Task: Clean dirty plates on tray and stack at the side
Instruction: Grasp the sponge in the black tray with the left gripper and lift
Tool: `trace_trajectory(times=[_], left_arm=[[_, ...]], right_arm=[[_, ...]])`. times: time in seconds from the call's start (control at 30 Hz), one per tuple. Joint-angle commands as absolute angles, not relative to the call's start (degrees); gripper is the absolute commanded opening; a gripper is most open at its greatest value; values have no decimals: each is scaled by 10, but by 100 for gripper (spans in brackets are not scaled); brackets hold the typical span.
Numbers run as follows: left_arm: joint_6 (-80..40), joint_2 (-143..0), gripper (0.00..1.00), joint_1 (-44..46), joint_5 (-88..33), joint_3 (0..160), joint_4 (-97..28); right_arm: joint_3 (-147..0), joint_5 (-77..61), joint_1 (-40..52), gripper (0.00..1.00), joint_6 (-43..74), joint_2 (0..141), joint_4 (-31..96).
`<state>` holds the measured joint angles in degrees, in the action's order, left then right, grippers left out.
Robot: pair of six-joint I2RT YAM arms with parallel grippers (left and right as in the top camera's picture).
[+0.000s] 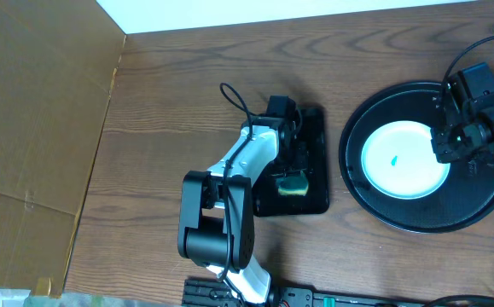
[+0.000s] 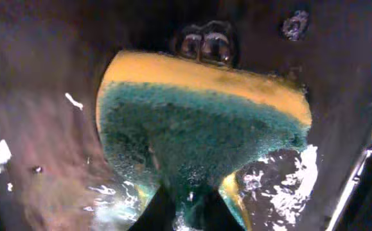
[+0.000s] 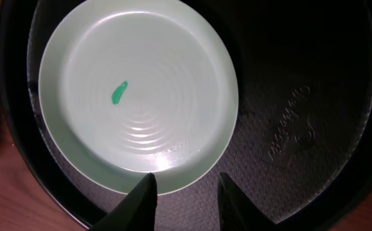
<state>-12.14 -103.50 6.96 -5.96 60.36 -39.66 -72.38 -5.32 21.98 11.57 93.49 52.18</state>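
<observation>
left gripper (image 2: 184, 208) clenched on sponge (image 2: 198, 122), right gripper (image 3: 187, 202) released.
Its fingers (image 3: 137, 205) spread at mint plate (image 3: 141, 96) lower rim; plate sits upper left on black tray (image 3: 301, 128).

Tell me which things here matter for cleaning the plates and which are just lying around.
For the job: mint plate, round black tray, sponge, small sponge tray.
Just lying about: cardboard sheet, power strip.

Left arm (image 1: 245, 155) has black joints, white links and a looping black cable (image 1: 229, 92).
</observation>
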Motion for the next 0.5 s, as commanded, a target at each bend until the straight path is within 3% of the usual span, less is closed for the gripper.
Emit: trace_trajectory(times=[0.0,0.23,0.47], left_arm=[[-128,-1070,7,70,-47,587,-404],[-127,-1007,7,70,-47,608,-439],[-127,-903,7,70,-47,615,-460]], right_arm=[[-724,-36,214,30,136,933,523],[-723,6,197,33,189,939,531],[-723,-32,188,40,133,960,532]])
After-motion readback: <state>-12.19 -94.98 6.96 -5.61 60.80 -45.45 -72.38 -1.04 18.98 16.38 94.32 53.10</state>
